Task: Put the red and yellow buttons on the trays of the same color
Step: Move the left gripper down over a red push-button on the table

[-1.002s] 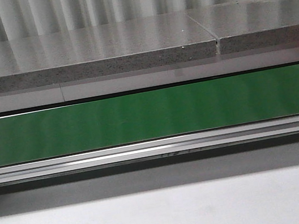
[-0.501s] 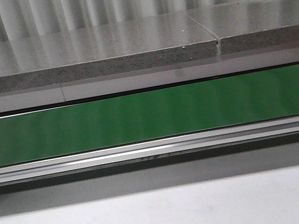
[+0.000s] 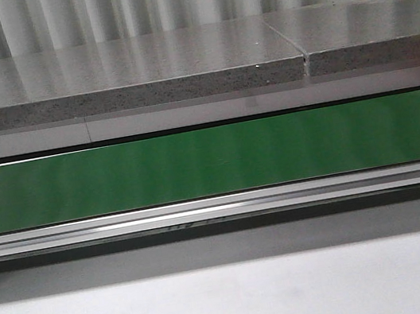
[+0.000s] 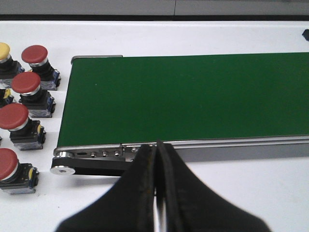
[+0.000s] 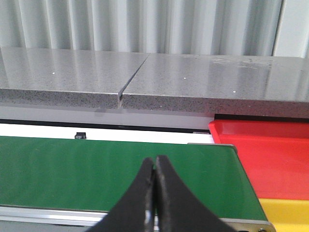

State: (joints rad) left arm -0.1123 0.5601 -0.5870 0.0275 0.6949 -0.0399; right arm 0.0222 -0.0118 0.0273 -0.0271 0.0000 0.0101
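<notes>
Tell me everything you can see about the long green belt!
The green belt is a long, flat, smooth strip, dark green and a little shiny, like rubber or plastic. It lies level in a silver metal frame with small bolts and a round roller end. Nothing sits on it. It rests on a white table. Red buttons stand past one end, not touching; a red tray lies at the other end.

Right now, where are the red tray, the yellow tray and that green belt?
red tray (image 5: 270, 154): right wrist view, on its flat bare floor.
yellow tray (image 5: 285, 212): right wrist view, on its visible surface.
green belt (image 3: 211, 161): front view, on the middle of its top.
</notes>
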